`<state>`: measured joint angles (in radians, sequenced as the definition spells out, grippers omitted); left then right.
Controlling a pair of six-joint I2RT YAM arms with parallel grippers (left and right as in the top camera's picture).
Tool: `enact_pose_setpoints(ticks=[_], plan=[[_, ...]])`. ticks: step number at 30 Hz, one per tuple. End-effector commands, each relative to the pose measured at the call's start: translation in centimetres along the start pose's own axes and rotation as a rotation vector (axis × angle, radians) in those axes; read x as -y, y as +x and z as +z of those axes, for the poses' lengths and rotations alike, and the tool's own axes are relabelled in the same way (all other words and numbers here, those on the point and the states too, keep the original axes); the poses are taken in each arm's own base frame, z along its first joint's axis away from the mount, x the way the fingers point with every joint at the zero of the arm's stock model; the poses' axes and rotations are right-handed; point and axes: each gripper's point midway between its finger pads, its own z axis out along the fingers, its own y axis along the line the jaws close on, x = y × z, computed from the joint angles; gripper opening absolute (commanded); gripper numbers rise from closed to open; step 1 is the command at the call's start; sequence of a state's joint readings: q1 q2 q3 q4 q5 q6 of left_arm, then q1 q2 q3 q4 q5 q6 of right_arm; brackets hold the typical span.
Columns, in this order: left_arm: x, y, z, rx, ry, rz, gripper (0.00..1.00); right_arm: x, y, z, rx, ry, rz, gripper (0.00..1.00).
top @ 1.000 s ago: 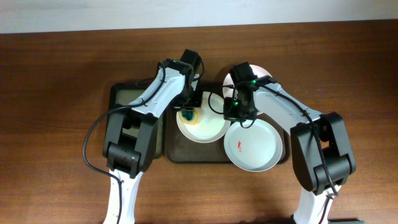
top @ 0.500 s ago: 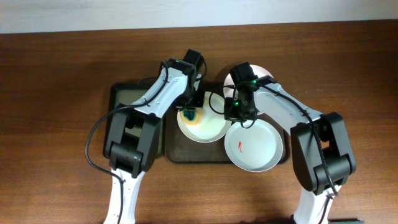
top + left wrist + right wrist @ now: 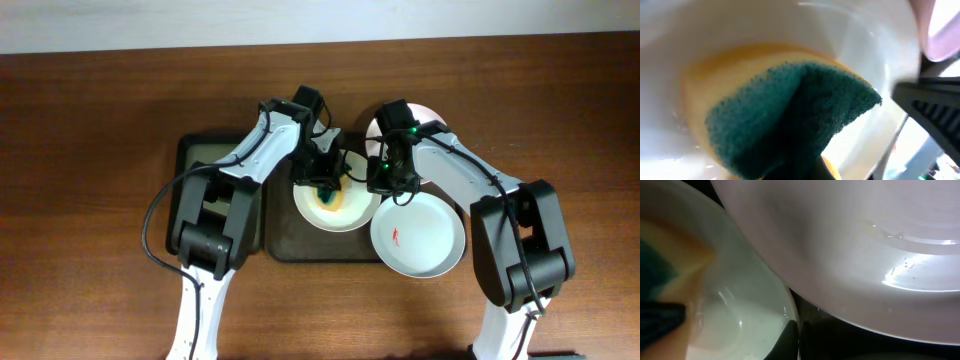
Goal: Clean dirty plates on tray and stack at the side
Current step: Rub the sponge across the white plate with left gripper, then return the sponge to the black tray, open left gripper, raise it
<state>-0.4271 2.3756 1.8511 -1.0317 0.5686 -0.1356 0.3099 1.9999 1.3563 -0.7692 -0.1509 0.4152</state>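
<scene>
Overhead, the left hand (image 3: 325,186) is clamped on a green-and-yellow sponge (image 3: 328,193) that rests against the middle plate (image 3: 345,216). This plate sits in the dark brown tray (image 3: 290,246). The right hand (image 3: 383,183) pinches that plate's right rim (its wrist camera shows dark fingertips closed over the white edge). A front plate (image 3: 432,248) bearing a red smear (image 3: 397,236) lies at the tray's near right corner, overhanging the wooden surface (image 3: 100,120). A rear plate (image 3: 430,118) shows behind the right arm, mostly hidden. Left wrist view shows the sponge's green face against white plate.
</scene>
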Motion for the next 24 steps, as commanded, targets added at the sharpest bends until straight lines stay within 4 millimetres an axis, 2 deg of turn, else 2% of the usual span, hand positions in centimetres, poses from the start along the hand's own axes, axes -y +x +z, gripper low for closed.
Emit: enact_pose_setpoints(ticks=[1, 3, 6, 7, 8, 9, 10, 12, 14, 15, 16, 18, 21, 22, 24], plan=[[1.4, 2.2, 2.1, -0.100, 0.172, -0.035, 0.00, -2.2, 0.5, 0.3, -0.017, -0.078, -0.026, 0.04], [1.2, 0.8, -1.7, -0.013, 0.177, -0.032, 0.00, -2.2, 0.5, 0.3, -0.017, -0.078, -0.026, 0.04], [-0.3, -0.1, -9.6, 0.148, 0.095, -0.043, 0.00, -2.2, 0.5, 0.3, -0.017, -0.078, -0.026, 0.04], [-1.1, 0.1, -12.9, 0.212, 0.040, -0.053, 0.00, -2.2, 0.5, 0.3, -0.018, -0.078, -0.026, 0.04], [-1.8, 0.5, -15.3, 0.257, -0.011, -0.065, 0.00, -2.2, 0.5, 0.3, -0.018, -0.079, -0.026, 0.04], [-2.5, 0.9, -16.8, 0.285, -0.056, -0.076, 0.00, -2.2, 0.5, 0.3, -0.018, -0.079, -0.026, 0.04], [-4.1, 2.1, -19.9, 0.334, -0.161, -0.109, 0.00, -2.2, 0.5, 0.3, -0.018, -0.079, -0.026, 0.04], [-6.9, 3.7, -22.5, 0.361, -0.326, -0.182, 0.00, -2.3, 0.5, 0.3, -0.019, -0.082, -0.026, 0.04], [-10.3, 5.4, -24.3, 0.362, -0.526, -0.316, 0.00, -2.3, 0.5, 0.3, -0.021, -0.085, -0.026, 0.04], [-12.0, 6.4, -24.6, 0.353, -0.617, -0.385, 0.00, -2.3, 0.6, 0.3, -0.021, -0.085, -0.026, 0.04], [-13.1, 6.9, -23.9, 0.342, -0.654, -0.426, 0.00, -2.3, 0.6, 0.3, -0.021, -0.085, -0.026, 0.04], [-15.0, 6.9, -21.0, 0.336, -0.660, -0.432, 0.00, -2.3, 0.6, 0.3, -0.021, -0.085, -0.026, 0.04], [-17.5, 6.8, -17.9, 0.359, -0.681, -0.432, 0.00, -2.2, 0.7, 0.3, -0.027, -0.082, -0.025, 0.04], [-19.1, 7.2, -16.1, 0.373, -0.695, -0.436, 0.00, -2.2, 0.7, 0.3, -0.028, -0.081, -0.025, 0.05], [-20.4, 7.8, -15.0, 0.378, -0.707, -0.449, 0.00, -2.2, 0.7, 0.3, -0.028, -0.081, -0.025, 0.04]])
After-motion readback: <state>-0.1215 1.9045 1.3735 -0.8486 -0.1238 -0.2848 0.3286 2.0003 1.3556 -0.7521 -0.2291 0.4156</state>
